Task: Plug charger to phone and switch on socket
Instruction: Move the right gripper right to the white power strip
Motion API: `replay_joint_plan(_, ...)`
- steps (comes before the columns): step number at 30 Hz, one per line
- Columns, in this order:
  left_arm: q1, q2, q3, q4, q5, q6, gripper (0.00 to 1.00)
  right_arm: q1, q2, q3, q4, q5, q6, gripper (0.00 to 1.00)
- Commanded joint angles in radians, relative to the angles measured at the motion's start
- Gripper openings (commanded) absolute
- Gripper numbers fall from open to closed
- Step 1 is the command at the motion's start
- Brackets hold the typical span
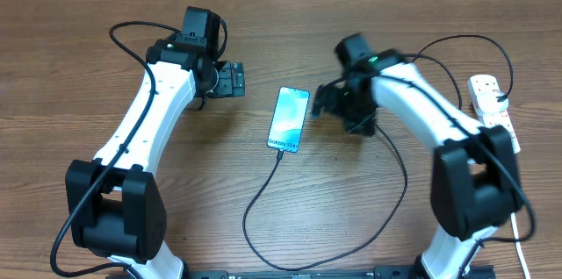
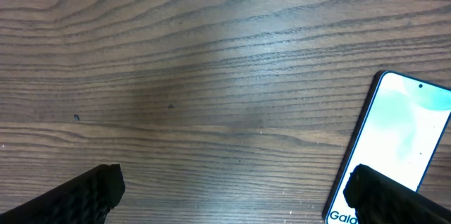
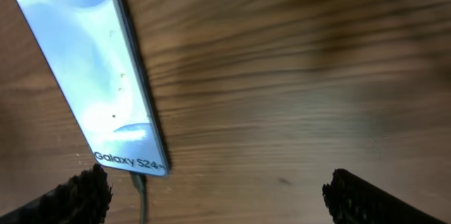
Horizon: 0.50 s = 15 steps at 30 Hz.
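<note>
Shows right pincer [image 3: 225,203] spread wide, clasping nothing, to the right of phone [image 3: 91,76] (charger [image 3: 141,192] at its bottom edge); left pincer [image 2: 236,199] equally wide, empty.

Brown wood-grain tabletop [image 2: 211,55]: matt, fine streaked grain, faint soft sheen under the light; solid wood or laminate cannot be told.
Slim rectangular phone with light blue-white screen [image 1: 289,119]: smooth, glossy, glass-like face; dark rim, slightly shiny.
Thin black charger cable [image 3: 141,199]: smooth, matt, rubbery-looking jacket.
White oblong power strip [image 1: 490,103]: smooth hard plastic, low gloss.
White arm shells [image 1: 154,108]: smooth moulded plastic, satin; joints black, matt.
Left gripper [image 2: 236,199] pads [image 2: 88,194]: black, matt, fine gridded texture.
Right gripper [image 3: 215,199] pads [image 3: 77,199]: same look, blurred.
</note>
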Motion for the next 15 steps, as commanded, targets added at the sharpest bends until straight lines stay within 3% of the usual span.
replay_joint_plan(1,0.001,0.004,0.007,0.002,-0.016,0.019,1.0,-0.084,-0.065,0.073,-0.077,0.151,-0.039,1.0)
replay_joint_plan(7,0.001,0.004,0.007,0.002,-0.016,0.019,1.0,-0.254,-0.068,0.092,-0.199,0.317,-0.037,1.0)
replay_joint_plan(15,0.001,0.004,0.007,0.002,-0.016,0.019,1.0,-0.538,-0.068,0.092,-0.278,0.357,-0.037,1.0)
